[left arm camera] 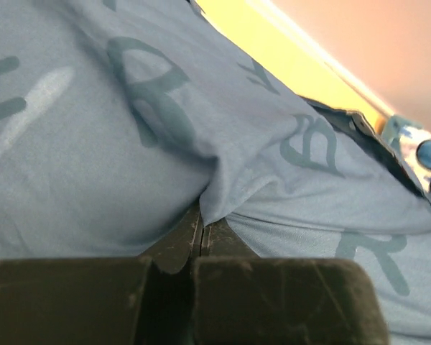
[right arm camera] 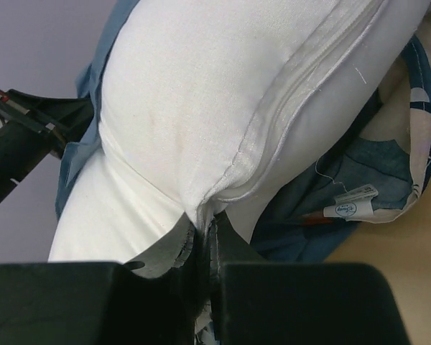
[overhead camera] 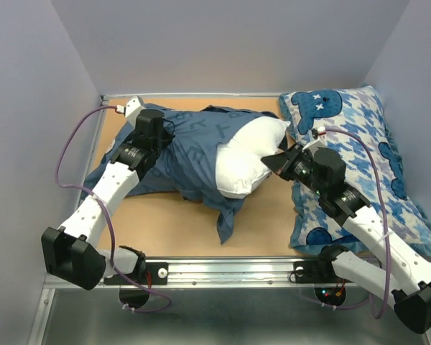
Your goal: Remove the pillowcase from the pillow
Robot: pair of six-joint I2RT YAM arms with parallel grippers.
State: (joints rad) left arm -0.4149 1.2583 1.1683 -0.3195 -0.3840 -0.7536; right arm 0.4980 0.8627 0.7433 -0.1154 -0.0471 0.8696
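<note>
**Mia:** Where is the pillowcase?

**Ben:** The dark blue pillowcase (overhead camera: 179, 154) lies on the far left part of the bench (overhead camera: 187, 223). It is all wrinkly and has faint letters on it. One floppy end points at the near edge, around the middle.

**Mia:** And the pillow?

**Ben:** The white pillow (overhead camera: 248, 162) is in the middle of the bench. Its right end sticks out of the pillowcase, fat and puffy. The rest is hidden inside the blue cloth.

**Mia:** What is the left gripper doing?

**Ben:** The left gripper (left arm camera: 202, 233) is near the far left corner. It is pinched tight on a fold of the pillowcase, and the blue cloth goes in between its two fingers.

**Mia:** And the right one?

**Ben:** The right gripper (right arm camera: 203, 233) is clamped on the bare white end of the pillow, right at a seam. The white cloth bunches up where it bites.

**Mia:** What is that other soft thing?

**Ben:** That is a patterned pillow (overhead camera: 359, 136), blue and white with cartoon heads. It lies along the right edge of the bench, and the right arm (overhead camera: 359, 223) reaches across it.
</note>
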